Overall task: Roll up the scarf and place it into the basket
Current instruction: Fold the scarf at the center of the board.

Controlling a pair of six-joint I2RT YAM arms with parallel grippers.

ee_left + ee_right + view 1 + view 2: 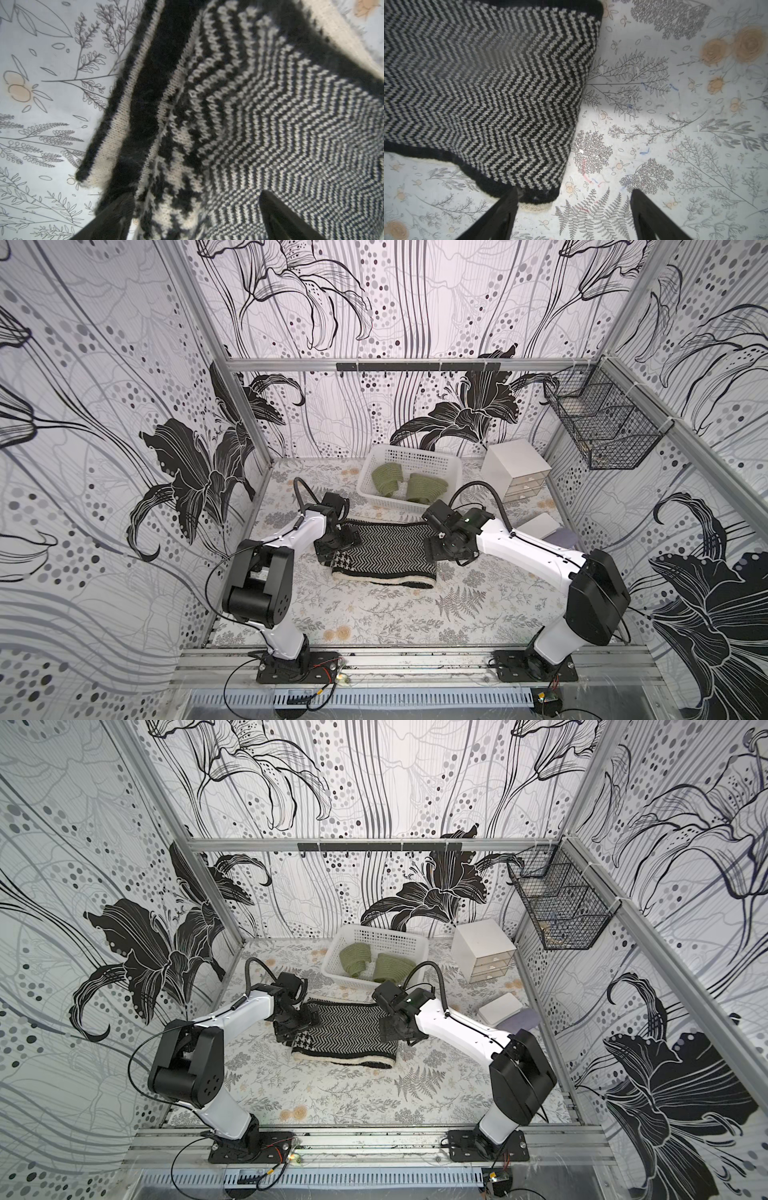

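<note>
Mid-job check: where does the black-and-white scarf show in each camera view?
Top view: scarf mid-table, in front of the white basket.
Top view: scarf same spot, mid-table.
Left wrist: scarf fills most of the frame.
Right wrist: scarf covers about half, one corner showing.
Shared landmark: leaf-printed table cover, in all four.

The scarf (386, 549) is black-and-cream zigzag, the basket (415, 458) white

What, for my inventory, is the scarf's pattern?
The scarf: black-and-white zigzag; best in right wrist view.
</note>
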